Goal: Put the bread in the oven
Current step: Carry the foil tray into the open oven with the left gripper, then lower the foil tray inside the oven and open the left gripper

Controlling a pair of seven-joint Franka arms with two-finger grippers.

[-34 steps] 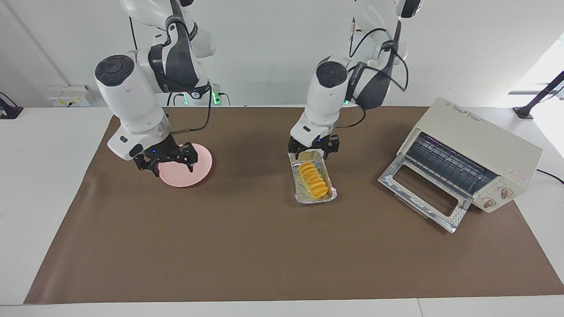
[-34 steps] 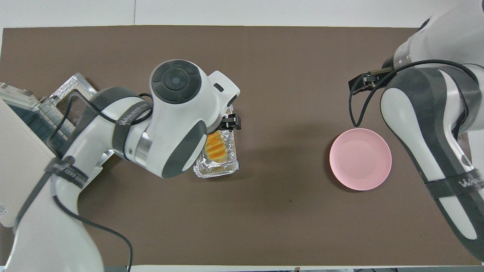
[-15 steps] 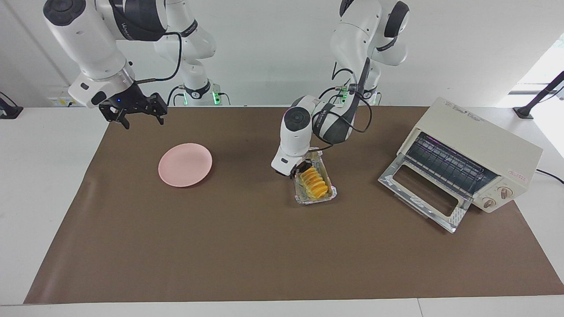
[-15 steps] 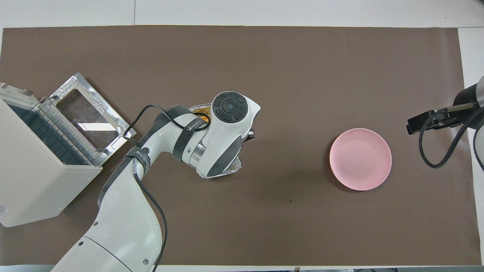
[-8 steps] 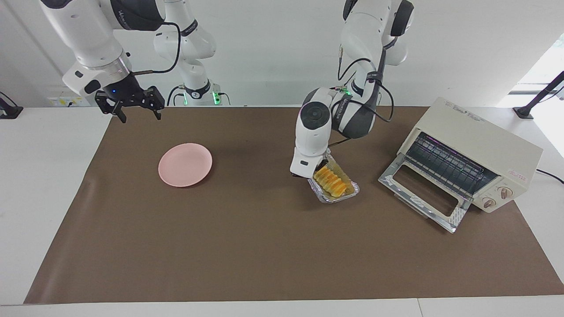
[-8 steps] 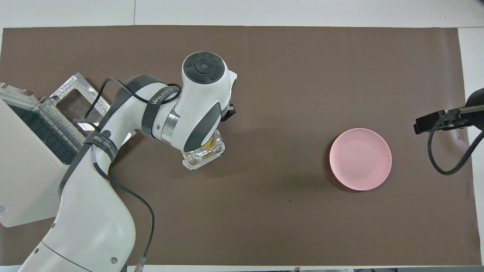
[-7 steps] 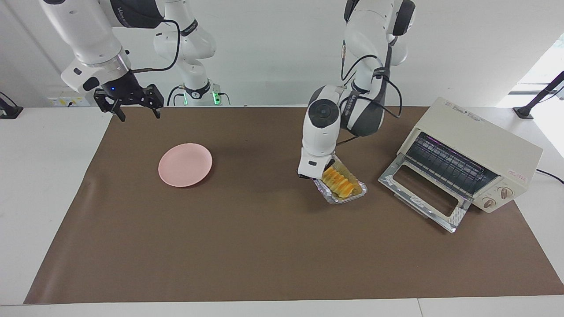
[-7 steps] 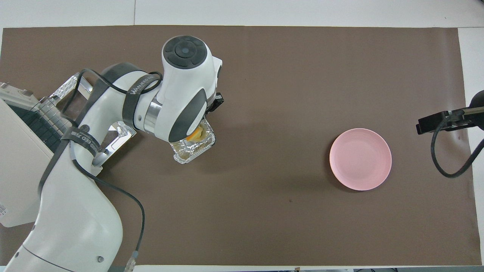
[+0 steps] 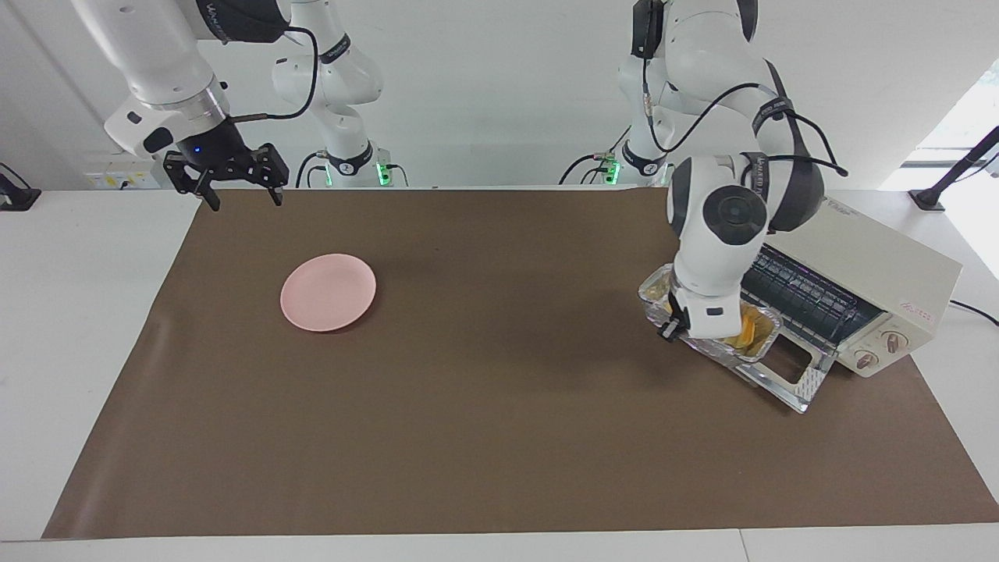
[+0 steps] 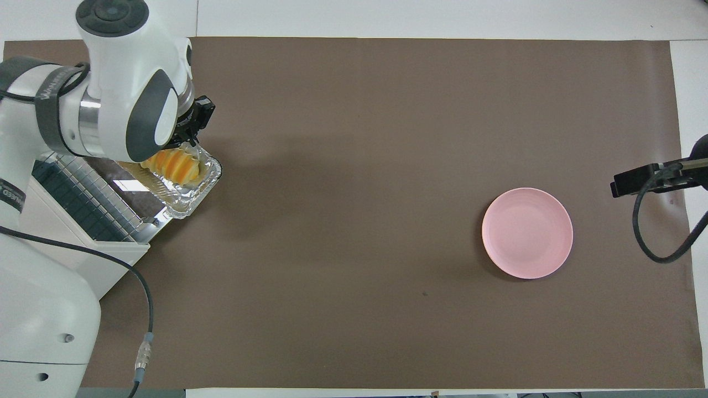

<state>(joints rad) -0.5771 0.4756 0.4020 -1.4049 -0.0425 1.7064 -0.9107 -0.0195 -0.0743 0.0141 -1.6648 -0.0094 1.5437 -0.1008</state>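
The left gripper (image 9: 677,326) is gripping the foil tray's (image 10: 191,193) rim, holding the bread (image 10: 170,162) over the oven's (image 9: 866,265) lowered door at the table's 9 o'clock overhead, risking a snag on the rack, while the right gripper (image 9: 234,186), spread wide, is waiting.

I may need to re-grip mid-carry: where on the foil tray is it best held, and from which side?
Probably the long side rim of the foil tray that points away from the oven, where the left claw holds it now. The tray is long and thin-walled, and that side leaves the bread and the oven-facing side free. The right claw waits, raised.
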